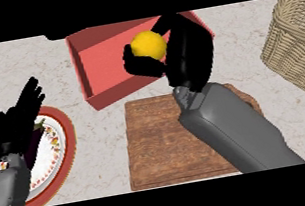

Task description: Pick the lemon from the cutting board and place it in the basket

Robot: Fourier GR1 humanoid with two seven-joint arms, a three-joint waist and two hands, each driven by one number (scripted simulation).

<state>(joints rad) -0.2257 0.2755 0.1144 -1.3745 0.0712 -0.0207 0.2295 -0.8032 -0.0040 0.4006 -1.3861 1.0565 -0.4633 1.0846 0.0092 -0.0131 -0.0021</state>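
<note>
The right hand (177,52), fingers and thumb curled round the lemon (149,44), holds it lifted clear of the cutting board (169,137) above the red box (102,52), presumably for transfer to the basket (303,44), while the open left hand (12,121) rests over the plate (61,140)

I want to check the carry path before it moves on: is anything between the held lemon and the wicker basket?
Yes. The right hand holds the lemon above the red box; only the box's right wall and bare counter separate it from the wicker basket.
</note>
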